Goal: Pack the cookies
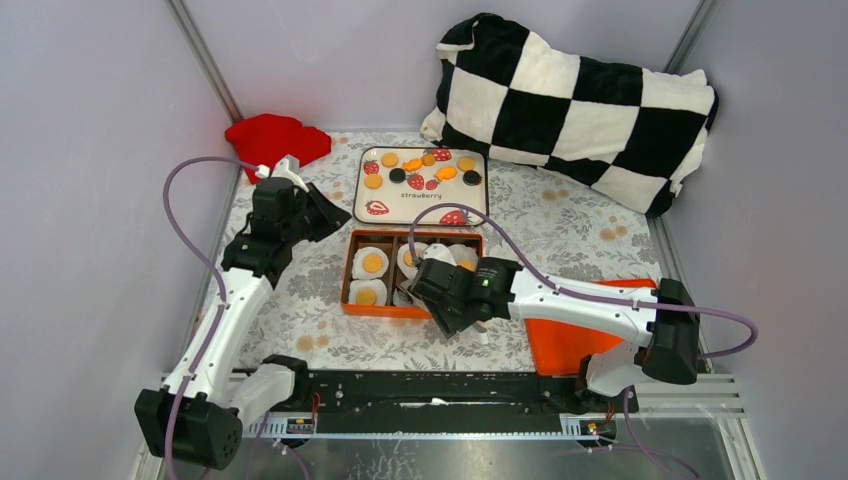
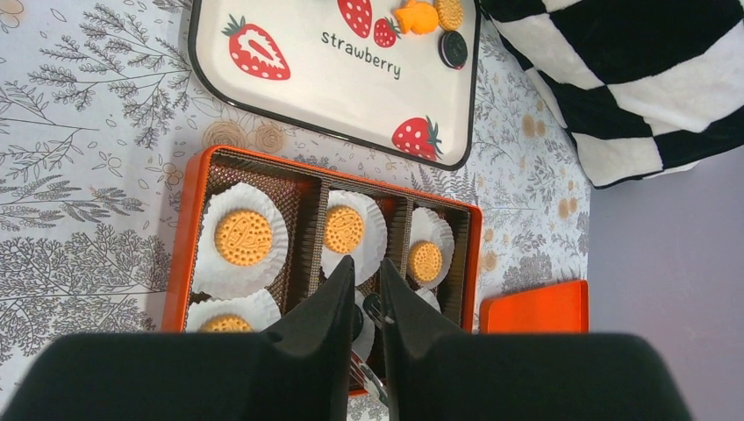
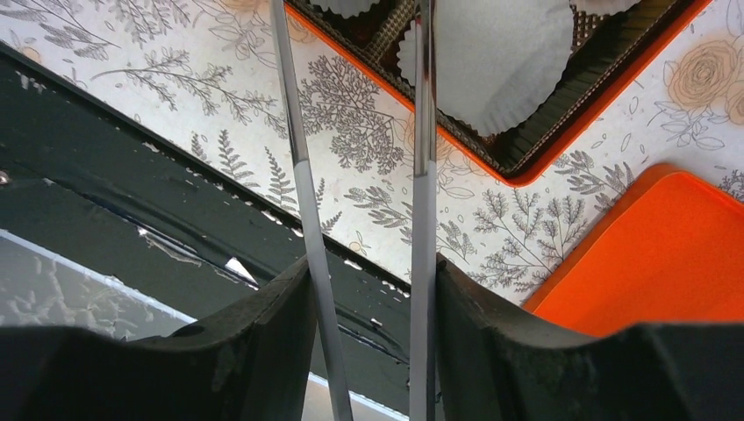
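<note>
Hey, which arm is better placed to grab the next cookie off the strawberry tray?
Likely left: the left fingers sit beside the tray, while the right fingers, gripping tweezers, hang at the orange box.

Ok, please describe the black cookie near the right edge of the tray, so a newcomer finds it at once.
From the checkered pillow at the back, go to the white strawberry tray beside it. The black cookie lies at the tray's right edge, next to a round orange cookie. Its neighbours are all orange, and the only other black cookie sits further left.
</note>
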Motion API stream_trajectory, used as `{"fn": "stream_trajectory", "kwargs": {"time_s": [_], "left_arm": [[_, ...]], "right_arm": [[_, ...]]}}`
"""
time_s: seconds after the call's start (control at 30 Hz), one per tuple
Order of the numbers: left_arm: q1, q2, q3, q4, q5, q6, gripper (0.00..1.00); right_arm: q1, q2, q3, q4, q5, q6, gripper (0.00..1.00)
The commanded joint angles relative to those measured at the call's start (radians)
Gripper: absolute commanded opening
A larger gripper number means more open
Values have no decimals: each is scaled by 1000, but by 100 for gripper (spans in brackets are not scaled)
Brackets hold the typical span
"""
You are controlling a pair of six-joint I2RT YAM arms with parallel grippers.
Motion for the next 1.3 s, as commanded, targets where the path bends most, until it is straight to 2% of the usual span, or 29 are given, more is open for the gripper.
{"fn": "stream_trajectory", "kwargs": {"time_s": [0.0,0.2,0.37,0.53,0.67,0.87,1.27], "left_arm": [[6,-6,-15,52,35,10,21],[7,-11,-6,55,41,8,21],[7,-22,18,42,19,6,21],[7,-31,61,-8,-54,9,21],[7,-37,88,-39,-86,22,21],[8,-34,98,-60,-122,37,21],[14,-9,108,-61,-135,45,22]], "right_arm": [[7,-40,87,17,52,6,53],[6,-29,251,-20,228,-42,49],[-47,54,373,3,334,-125,51],[-213,197,419,125,236,-238,48],[-297,362,497,183,168,-303,45],[-363,599,684,170,124,-375,43],[-463,845,922,156,34,-391,49]]}}
